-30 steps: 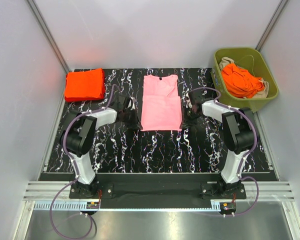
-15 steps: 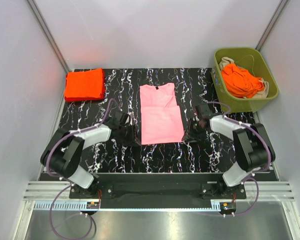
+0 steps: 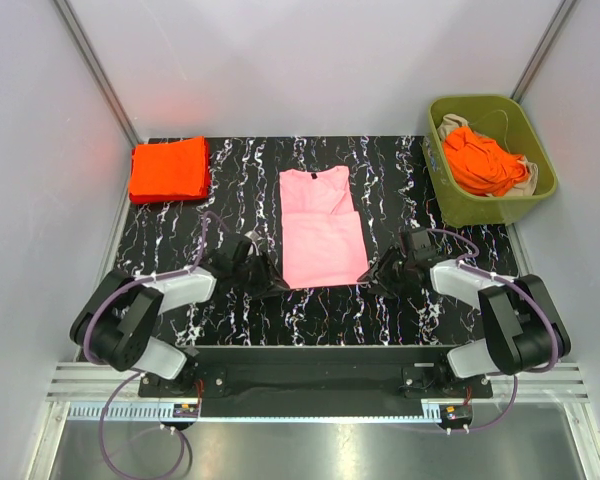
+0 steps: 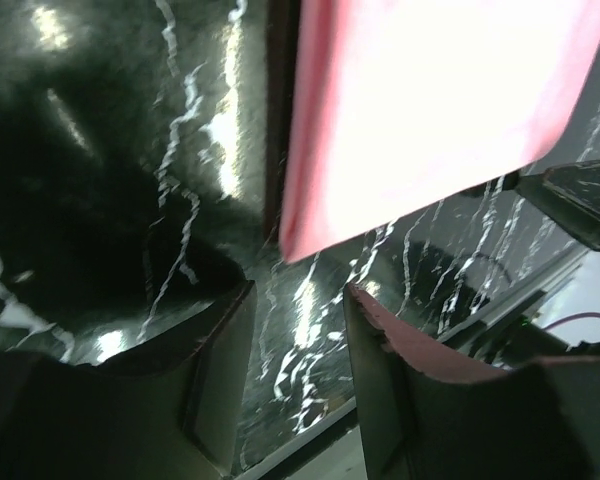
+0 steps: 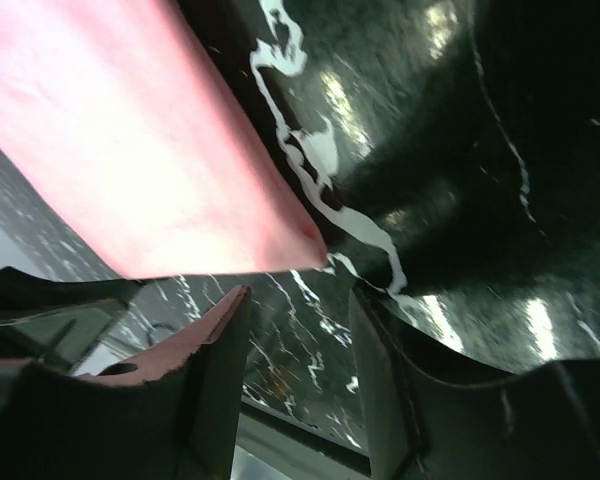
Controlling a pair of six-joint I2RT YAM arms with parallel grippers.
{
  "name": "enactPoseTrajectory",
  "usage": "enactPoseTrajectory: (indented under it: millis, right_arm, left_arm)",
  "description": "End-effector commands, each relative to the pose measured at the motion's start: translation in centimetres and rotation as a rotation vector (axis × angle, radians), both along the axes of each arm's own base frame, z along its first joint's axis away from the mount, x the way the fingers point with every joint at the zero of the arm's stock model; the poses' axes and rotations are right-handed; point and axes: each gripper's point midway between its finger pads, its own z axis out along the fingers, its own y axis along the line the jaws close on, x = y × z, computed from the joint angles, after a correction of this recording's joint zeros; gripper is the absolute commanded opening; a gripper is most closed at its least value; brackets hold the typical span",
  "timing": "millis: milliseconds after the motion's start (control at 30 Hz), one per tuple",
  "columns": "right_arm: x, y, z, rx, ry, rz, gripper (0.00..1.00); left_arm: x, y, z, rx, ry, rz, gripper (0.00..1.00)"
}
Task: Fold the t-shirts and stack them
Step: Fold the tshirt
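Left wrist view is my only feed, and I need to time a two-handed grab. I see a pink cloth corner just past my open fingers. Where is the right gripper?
Observer: The right gripper is low at the pink t-shirt's other near corner, mirroring yours.
Operator: Open or shut?
Observer: Open. In the right wrist view that corner lies just ahead of the gap, not gripped.
Operator: Is there a stack yet?
Observer: Yes, a folded orange-red t-shirt pile lies at the far left corner of the table.
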Motion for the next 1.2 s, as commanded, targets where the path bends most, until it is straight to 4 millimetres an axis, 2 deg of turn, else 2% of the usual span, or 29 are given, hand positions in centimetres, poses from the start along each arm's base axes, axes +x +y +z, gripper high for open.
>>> enactPoseTrajectory:
  millis: [0,167,333,400,500,533,600,633,767,800,867,900,967,1000,1167]
  right_arm:
    - [1.4,0.5,-0.3,0.043,-0.019,-0.079,0.51]
    - [1.1,-0.3,-1.2,0.01,-0.019,-0.11,0.45]
    - [1.3,-1.0,-1.3,-0.027,-0.046,-0.13,0.34]
    - [1.3,-1.2,-1.3,-0.039,-0.053,-0.13,0.31]
    - [1.4,-1.7,-1.6,-0.067,-0.067,-0.136,0.19]
    - [1.4,-1.9,-1.7,-0.074,-0.071,-0.136,0.1]
    - [1.5,-1.9,-1.7,-0.082,-0.083,-0.123,0.01]
    - [1.5,-1.9,-1.8,-0.084,-0.085,-0.119,0.0]
    - [1.1,-2.0,-0.5,-0.074,-0.136,-0.099,0.0]
    - [1.0,-2.0,-0.2,-0.07,-0.143,-0.1,0.0]
    - [0.6,-2.1,1.0,-0.067,-0.176,-0.088,0.0]
    - [0.3,-2.1,1.3,-0.071,-0.186,-0.079,0.0]
    - [-0.5,-2.3,2.2,-0.078,-0.203,-0.07,0.0]
    - [-0.9,-2.3,2.3,-0.08,-0.204,-0.064,0.0]
    - [-2.8,-2.7,3.5,-0.064,-0.229,-0.06,0.0]
  left_arm:
    - [0.9,-0.7,-0.5,-0.029,-0.018,0.04,0.46]
    - [0.4,-0.7,-1.6,-0.009,0.016,0.039,0.4]
    - [0.3,-0.9,-2.4,0.007,0.037,0.04,0.37]
    - [0.3,-0.9,-2.6,0.015,0.038,0.045,0.32]
    - [0.4,-0.7,-2.7,0.03,0.026,0.05,0.27]
    - [0.3,-0.5,-2.8,0.045,0.03,0.051,0.2]
    - [0.5,-0.3,-2.7,0.059,0.015,0.05,0.12]
    - [0.5,-0.2,-2.7,0.068,0.016,0.048,0.0]
    - [0.3,-0.2,-1.9,0.091,-0.01,0.031,0.0]
    - [0.7,-0.4,-1.0,0.089,-0.046,0.029,0.0]
    - [-0.1,-0.2,-0.6,0.121,-0.044,0.011,0.0]
    - [0.2,-0.2,0.5,0.122,-0.079,0.019,0.0]
    - [-0.7,-0.1,1.1,0.146,-0.087,0.008,0.0]
    - [-0.7,-0.2,2.0,0.139,-0.114,0.013,0.0]
    - [-2.8,-0.4,3.4,0.115,-0.135,0.002,0.0]
